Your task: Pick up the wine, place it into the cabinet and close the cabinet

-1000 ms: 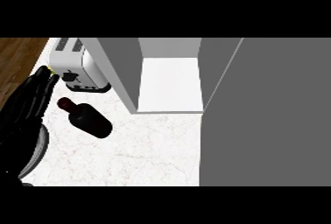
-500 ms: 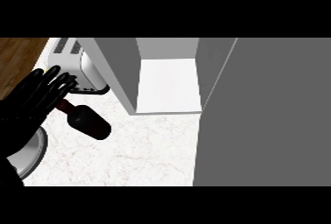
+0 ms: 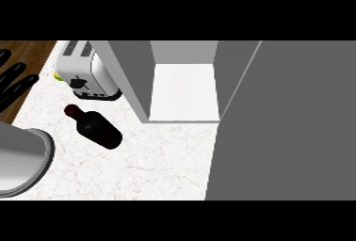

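Observation:
A dark wine bottle [image 3: 95, 128] lies on its side on the white marble counter [image 3: 153, 164], its neck pointing up-left toward the toaster. My left hand [image 3: 14, 84] shows at the left edge with straight, open fingers, well left of the bottle's neck and not touching it. A grey pot-like object fills the lower left corner. The cabinet [image 3: 183, 92] stands open, showing a bare white shelf. Its grey door [image 3: 285, 122] swings out along the right side. The right hand is out of sight.
A white toaster [image 3: 86, 74] stands just behind the bottle, against the cabinet's left wall [image 3: 128, 75]. A small yellow-green thing [image 3: 60, 78] peeks out at the toaster's left. A brown wooden floor [image 3: 28, 52] lies beyond the counter's left edge.
The left hand has drawn back to the left, off the bottle's neck it was covering half a second ago. The bottle lies where it was.

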You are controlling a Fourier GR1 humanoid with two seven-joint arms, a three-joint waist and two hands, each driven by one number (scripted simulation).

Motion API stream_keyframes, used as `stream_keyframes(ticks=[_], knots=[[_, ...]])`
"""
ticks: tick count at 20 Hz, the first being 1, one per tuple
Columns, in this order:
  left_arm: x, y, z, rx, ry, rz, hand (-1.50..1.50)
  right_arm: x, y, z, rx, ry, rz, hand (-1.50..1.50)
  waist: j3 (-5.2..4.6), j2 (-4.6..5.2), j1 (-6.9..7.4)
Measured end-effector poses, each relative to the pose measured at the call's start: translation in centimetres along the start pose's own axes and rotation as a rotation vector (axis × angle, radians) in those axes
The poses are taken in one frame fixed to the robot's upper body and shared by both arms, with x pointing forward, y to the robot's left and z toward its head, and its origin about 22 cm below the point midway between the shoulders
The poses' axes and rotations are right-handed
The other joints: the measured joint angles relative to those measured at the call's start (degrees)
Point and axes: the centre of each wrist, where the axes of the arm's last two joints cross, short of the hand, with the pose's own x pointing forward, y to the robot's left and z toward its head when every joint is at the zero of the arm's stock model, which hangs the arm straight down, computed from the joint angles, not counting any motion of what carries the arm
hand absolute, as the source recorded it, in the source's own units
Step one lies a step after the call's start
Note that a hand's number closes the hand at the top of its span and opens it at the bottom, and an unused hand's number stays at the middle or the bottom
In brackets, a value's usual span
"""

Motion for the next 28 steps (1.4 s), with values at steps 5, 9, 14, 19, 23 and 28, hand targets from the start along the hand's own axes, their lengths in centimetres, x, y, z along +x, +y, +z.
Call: stream_keyframes(ticks=[5,9,14,19,23,28], knots=[[2.2,0.5,0.3,0.009,0.021,0.009,-1.5,0.2,1.1,0.0,0.019,0.022,-0.033,-1.5,0.01,-0.01,-0.03],[2.5,0.9,-0.1,0.024,0.038,0.005,-1.5,0.4,1.5,-0.1,0.022,0.037,-0.05,-1.5,0.01,0.02,-0.21],[2.2,1.2,-0.2,0.044,0.064,-0.006,-1.5,1.0,2.4,-0.4,0.035,0.055,-0.075,-1.5,-0.03,-0.04,-0.33],[1.2,1.8,-0.2,0.067,0.081,-0.015,-1.5,1.3,2.8,-0.6,0.046,0.065,-0.074,-1.5,-0.03,-0.03,-0.56],[-0.4,2.0,-0.4,0.079,0.091,-0.021,-1.5,1.5,2.8,-0.7,0.039,0.059,-0.064,-1.5,-0.04,-0.02,-0.71],[-1.9,2.8,-0.4,0.086,0.108,-0.024,-1.5,1.7,3.0,-0.7,0.039,0.063,-0.059,-1.5,-0.05,-0.05,-0.9]])
